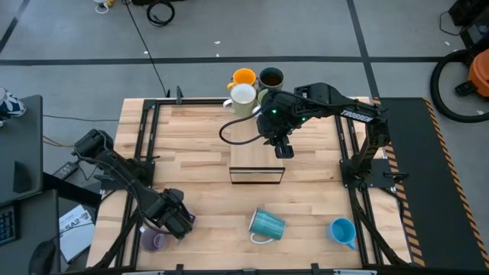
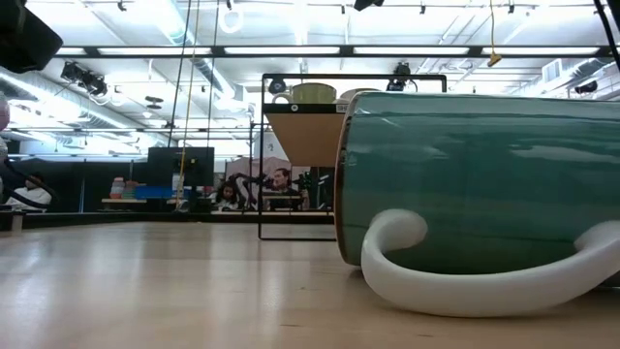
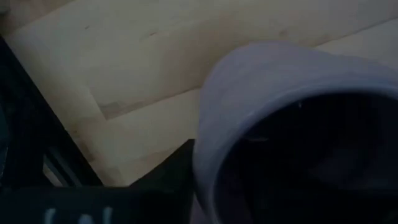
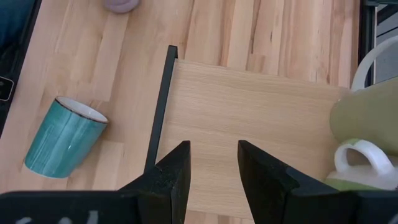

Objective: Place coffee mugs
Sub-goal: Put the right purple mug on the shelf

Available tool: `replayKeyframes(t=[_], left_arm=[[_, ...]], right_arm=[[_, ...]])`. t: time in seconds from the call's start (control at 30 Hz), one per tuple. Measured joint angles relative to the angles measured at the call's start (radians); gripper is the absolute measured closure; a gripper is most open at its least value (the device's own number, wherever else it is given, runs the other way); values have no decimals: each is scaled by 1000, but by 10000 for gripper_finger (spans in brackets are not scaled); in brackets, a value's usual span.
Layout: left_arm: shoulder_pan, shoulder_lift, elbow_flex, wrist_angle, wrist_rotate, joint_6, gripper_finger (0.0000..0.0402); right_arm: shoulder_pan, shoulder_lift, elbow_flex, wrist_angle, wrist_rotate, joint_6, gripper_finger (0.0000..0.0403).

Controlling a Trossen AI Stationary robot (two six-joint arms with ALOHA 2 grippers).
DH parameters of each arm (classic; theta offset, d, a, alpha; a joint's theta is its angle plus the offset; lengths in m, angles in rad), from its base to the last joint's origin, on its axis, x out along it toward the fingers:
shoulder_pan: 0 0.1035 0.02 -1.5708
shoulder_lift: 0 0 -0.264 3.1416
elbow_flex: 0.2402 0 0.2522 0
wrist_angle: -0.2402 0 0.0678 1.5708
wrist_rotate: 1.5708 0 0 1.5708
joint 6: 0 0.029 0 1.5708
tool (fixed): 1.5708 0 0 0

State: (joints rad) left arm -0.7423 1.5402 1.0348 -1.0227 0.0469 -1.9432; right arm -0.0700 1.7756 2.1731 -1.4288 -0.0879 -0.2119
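Right end effector above shelf edge, open-fingered.

A lilac mug fills much of the left wrist view, its pale rim curving around a dark interior. Behind it lies the light wooden tabletop, with a dark frame bar running along 1 edge.

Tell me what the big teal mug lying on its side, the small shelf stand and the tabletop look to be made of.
Teal mug: apparently glazed ceramic, since its glossy ribbed wall mirrors the ceiling lights and its handle is white. Shelf stand: pale matte wood board, grain showing, in a thin black frame, probably metal. Tabletop: jointed light wood strips like butcher block, smooth with a slight sheen.
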Motion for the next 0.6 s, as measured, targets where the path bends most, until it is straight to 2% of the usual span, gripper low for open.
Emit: replayKeyframes(t=[0.13, 0.3, 0.6], left_arm=[[13, 0, 0, -1, -12, 26, 319], [66, 0, 0, 1, -57, 134, 363], [263, -3, -1, -2, -77, 484, 363]], right_arm=[[0, 0, 0, 0, 0, 0, 265], [0, 0, 0, 0, 0, 0, 265], [-1, 0, 0, -15, 0, -17, 265]])
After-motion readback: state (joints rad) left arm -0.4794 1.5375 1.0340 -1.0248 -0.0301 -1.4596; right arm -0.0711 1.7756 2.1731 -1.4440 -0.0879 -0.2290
